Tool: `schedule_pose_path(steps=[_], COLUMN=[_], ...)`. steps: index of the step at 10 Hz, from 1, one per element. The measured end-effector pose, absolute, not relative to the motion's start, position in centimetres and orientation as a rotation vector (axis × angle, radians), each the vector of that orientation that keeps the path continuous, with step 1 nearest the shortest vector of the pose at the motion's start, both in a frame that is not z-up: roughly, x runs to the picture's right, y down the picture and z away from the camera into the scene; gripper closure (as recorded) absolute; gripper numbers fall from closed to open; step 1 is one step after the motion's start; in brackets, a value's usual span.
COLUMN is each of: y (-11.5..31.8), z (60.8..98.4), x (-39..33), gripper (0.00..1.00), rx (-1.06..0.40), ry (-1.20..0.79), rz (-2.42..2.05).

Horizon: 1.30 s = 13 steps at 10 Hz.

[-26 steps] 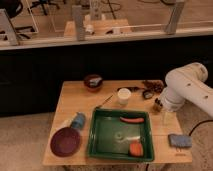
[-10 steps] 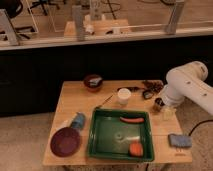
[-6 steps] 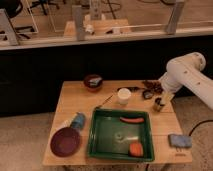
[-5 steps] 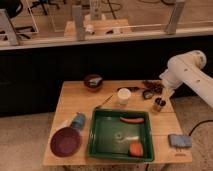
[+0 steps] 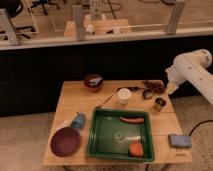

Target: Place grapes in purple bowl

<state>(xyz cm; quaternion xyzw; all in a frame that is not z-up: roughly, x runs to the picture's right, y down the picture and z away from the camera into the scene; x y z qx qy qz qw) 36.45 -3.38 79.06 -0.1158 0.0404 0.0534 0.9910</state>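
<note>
Camera view: task not begun. The grapes (image 5: 154, 86) lie at the table's (image 5: 75, 100) 1 o'clock corner, well apart from the empty purple bowl (image 5: 65, 142) at 7 o'clock. The claw (image 5: 170, 90) hangs just beside the grapes at their 3 o'clock, jaws wide & holding nothing, so grasp, carry & drop are all left. Table is light wood w/ a green tray (image 5: 94, 132) mid-front, on a pale speckled floor (image 5: 25, 135), w/ a dark low wall (image 5: 40, 75) & glass partition (image 5: 50, 20) at 12 o'clock.

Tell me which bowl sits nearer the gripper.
The smaller reddish-brown bowl at the back; the purple bowl sits front-left, farther from the gripper beside the grapes.
</note>
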Motion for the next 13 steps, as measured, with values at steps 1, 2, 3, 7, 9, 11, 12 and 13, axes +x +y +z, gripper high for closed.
schedule_pose_path(steps=[1,2,3,7,9,11,12,13], y=[-3.4,-3.4,-3.4,-4.2,-4.6,-4.5,-4.4,-4.1], z=[79.1,79.0,79.1,78.2,77.5,77.4,77.4,77.5], x=[36.5,36.5,36.5,36.4,36.2,36.3,36.2,36.3], gripper=[0.2,0.2,0.2,0.2,0.2,0.2,0.2,0.2], rx=[-0.232,-0.232,-0.233,-0.268,-0.258,-0.238,-0.23,-0.222], ry=[0.082,0.082,0.082,0.014,0.023,0.032,0.032,0.026], rz=[0.108,0.109,0.108,0.141,0.16,0.169,0.166,0.165])
